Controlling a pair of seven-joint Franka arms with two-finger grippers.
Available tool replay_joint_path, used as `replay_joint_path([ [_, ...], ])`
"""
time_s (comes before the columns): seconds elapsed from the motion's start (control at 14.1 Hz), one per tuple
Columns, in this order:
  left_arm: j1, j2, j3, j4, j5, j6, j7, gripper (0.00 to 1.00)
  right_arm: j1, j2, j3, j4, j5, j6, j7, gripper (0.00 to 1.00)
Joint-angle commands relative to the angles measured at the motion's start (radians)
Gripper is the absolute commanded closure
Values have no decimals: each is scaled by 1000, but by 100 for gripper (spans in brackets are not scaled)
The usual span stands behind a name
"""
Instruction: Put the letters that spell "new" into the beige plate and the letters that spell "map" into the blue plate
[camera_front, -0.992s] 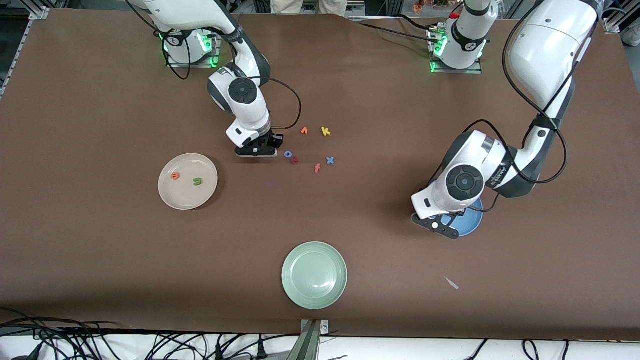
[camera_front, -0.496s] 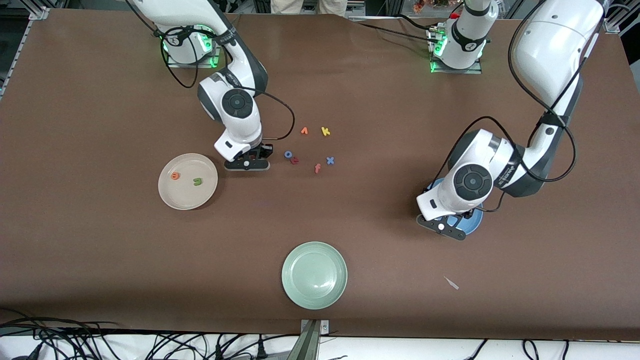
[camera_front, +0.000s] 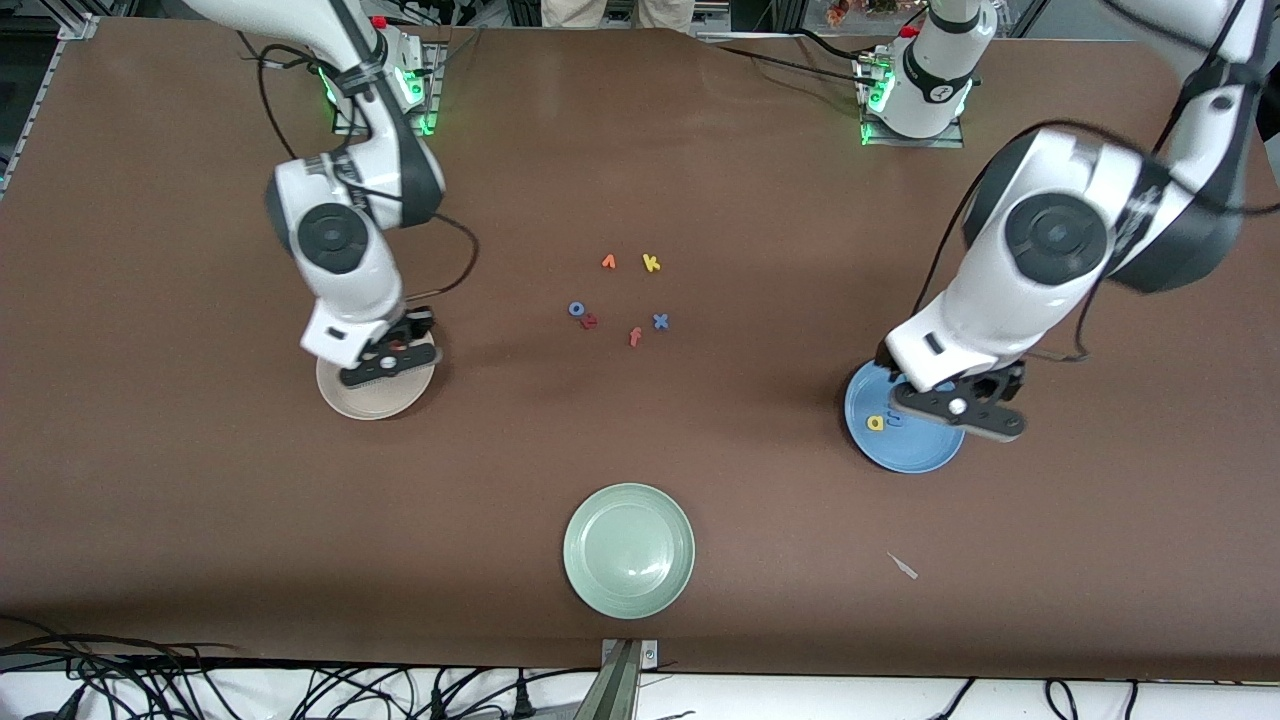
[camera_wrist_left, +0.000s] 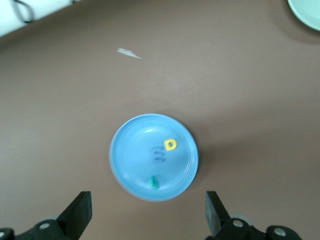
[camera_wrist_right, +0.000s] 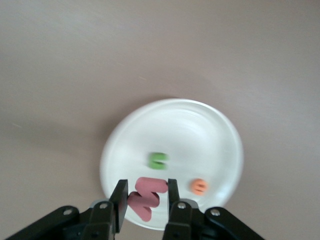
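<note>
My right gripper (camera_wrist_right: 146, 200) is shut on the pinkish-red w (camera_wrist_right: 150, 192), held over the beige plate (camera_wrist_right: 215, 135). A green n (camera_wrist_right: 158, 160) and an orange e (camera_wrist_right: 199, 186) lie in that plate. From the front, the right gripper (camera_front: 385, 362) covers part of the beige plate (camera_front: 345, 400). My left gripper (camera_wrist_left: 147, 215) hangs open and holds nothing, above the blue plate (camera_wrist_left: 130, 145). In it lie a yellow a (camera_wrist_left: 171, 144), a blue m (camera_wrist_left: 158, 153) and a teal p (camera_wrist_left: 154, 183). The front view shows the left gripper (camera_front: 960, 410) over the blue plate (camera_front: 905, 455), with the yellow a (camera_front: 876, 423) beside it.
Loose letters lie mid-table: orange v (camera_front: 608, 262), yellow k (camera_front: 651, 263), blue o (camera_front: 577, 309), a dark red letter (camera_front: 589, 321), pink f (camera_front: 634, 337), blue x (camera_front: 660, 321). A pale green plate (camera_front: 629, 550) sits near the front edge, with a white scrap (camera_front: 903, 566) toward the left arm's end.
The right arm has swung from the letter cluster to over the beige plate with the w in its grip. The left gripper has opened and risen above the blue plate.
</note>
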Motion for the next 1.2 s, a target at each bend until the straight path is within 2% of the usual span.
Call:
replay_joint_path([
  [0.0, -6, -74, 34, 83, -58, -95, 4, 0, 11, -55, -53, -113, 6, 61, -81, 83],
  [0.07, 3, -116, 62, 80, -118, -95, 4, 0, 11, -60, -76, -155, 10, 114, -98, 83],
  [0.14, -3, -169, 131, 60, -209, -95, 7, 0, 11, -60, -87, -193, 29, 169, -104, 81],
  [0.21, -21, -223, 207, 26, -285, -92, 11, 0, 11, -57, -87, -207, 52, 186, -104, 74],
  [0.28, -58, -258, 275, -11, -336, -92, 13, 0, 11, -55, -87, -207, 73, 187, -104, 63],
  [0.35, -86, -289, 336, -43, -365, -92, 13, 0, 11, -54, -87, -206, 78, 187, -104, 45],
  [0.42, -107, -324, 358, -86, -370, -90, 17, 0, 11, -51, -87, -204, 78, 187, -104, 34],
  [0.57, -108, -407, 339, -194, -352, -93, 14, 0, 11, -49, -86, -203, 78, 188, -96, 29],
  [0.71, -86, -446, 329, -256, -370, -100, 13, 0, 11, -49, -83, -201, 78, 188, -90, 26],
  [0.99, -86, -441, 337, -249, -370, -104, 16, 0, 18, -51, -77, -151, 79, 164, -52, 26],
  [1.13, -123, -437, 363, -236, -370, -113, 16, 0, 20, -51, -47, -71, 93, 68, 0, 24],
])
